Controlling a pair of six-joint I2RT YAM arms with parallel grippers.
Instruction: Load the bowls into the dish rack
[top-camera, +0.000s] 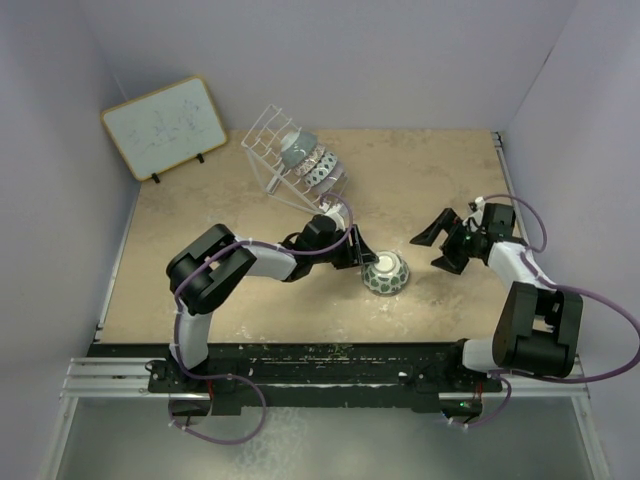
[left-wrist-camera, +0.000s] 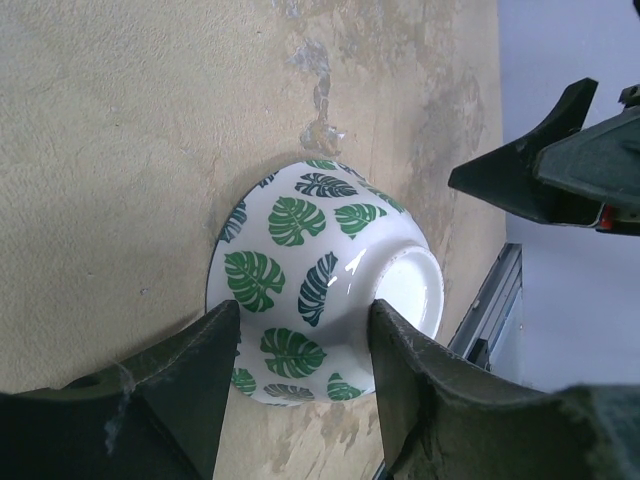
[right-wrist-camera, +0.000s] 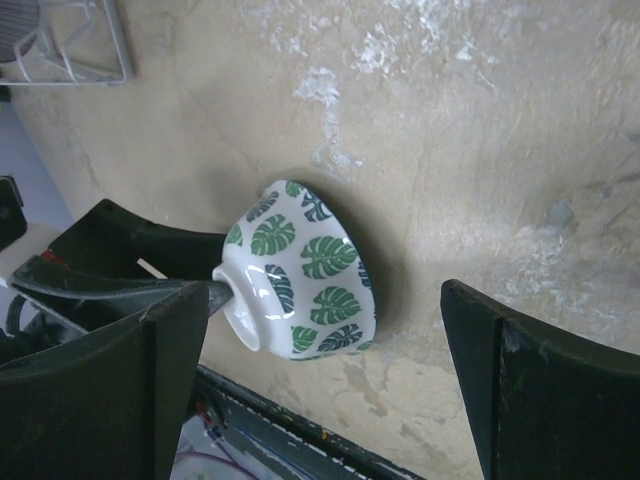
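Green-and-white leaf bowl (left-wrist-camera: 300, 240) — upside down on worktop (top-camera: 420, 170), apart from dish rack (top-camera: 270, 140) | step: grasp | left claw (left-wrist-camera: 303, 320) astride it, pinch not certain | right claw (top-camera: 437, 248) spread | next — right claw closes on bowl, left lets go

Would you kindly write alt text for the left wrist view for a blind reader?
An upside-down green-and-white leaf-print bowl sits on the beige table between the two black fingers of the left gripper; contact is unclear. The right gripper shows at upper right.
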